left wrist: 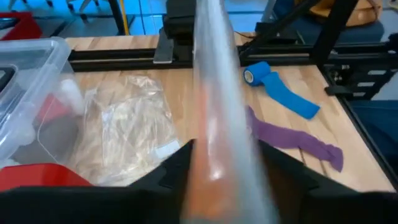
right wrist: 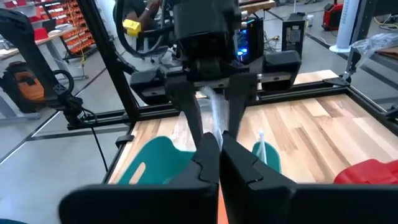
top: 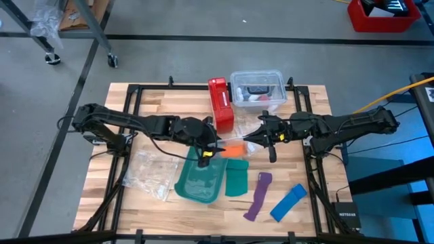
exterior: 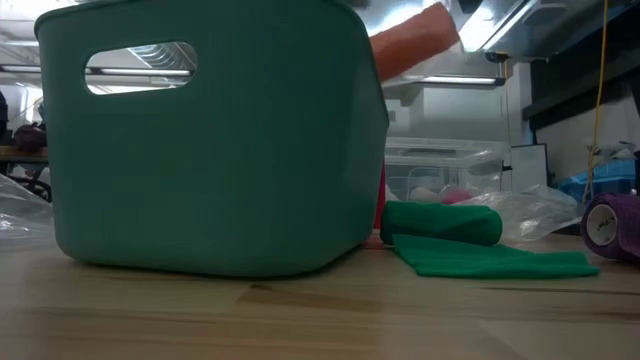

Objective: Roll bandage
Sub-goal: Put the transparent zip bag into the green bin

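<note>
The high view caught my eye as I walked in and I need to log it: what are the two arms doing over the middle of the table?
Both arms meet above the table's middle, by the teal bin. The right end effector is shut on the clear wrapper by the orange bandage, which is held above the table between them. The left end effector, fingers apart, sits at the bandage with the clear wrapper between them. A green roll, purple strip and blue strip lie untouched nearby.

Both arms are dark, slim and jointed, with thin black cables running along them. The left claw (top: 211, 147) carries a small yellow tag; the right claw (top: 261, 137) has dark, blocky fingers.
</note>
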You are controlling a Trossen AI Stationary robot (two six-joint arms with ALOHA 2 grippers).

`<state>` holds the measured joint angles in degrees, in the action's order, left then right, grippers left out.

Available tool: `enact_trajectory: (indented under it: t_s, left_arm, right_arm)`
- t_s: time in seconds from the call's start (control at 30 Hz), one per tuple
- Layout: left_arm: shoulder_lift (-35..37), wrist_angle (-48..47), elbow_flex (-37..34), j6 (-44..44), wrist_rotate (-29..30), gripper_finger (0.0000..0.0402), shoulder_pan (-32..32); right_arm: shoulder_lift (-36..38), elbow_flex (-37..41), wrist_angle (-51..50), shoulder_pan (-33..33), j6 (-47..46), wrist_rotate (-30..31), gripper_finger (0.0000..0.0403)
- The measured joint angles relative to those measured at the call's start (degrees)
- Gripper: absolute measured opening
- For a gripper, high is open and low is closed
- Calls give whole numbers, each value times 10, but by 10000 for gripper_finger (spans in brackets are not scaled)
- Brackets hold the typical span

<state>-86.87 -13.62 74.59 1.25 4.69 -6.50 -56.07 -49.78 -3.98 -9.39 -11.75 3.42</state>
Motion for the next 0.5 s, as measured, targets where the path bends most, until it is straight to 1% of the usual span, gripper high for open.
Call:
enact_trajectory:
  t_s: [0.07,0.2,0.23,0.37,0.5]
  left_arm:
    - [0,-7,0,0,0,106,0]
    - [10,-26,0,20,0,25,0]
    - [12,-34,0,28,0,13,0]
    - [23,-69,0,37,0,6,0]
    - [34,-124,0,52,0,2,0]
  right_arm:
    - [0,0,2,0,0,0,7]
    - [0,0,13,0,-8,0,26]
    - [0,0,14,0,-15,0,30]
    - [0,0,12,0,-33,-5,50]
    - [0,0,11,0,-34,-36,75]
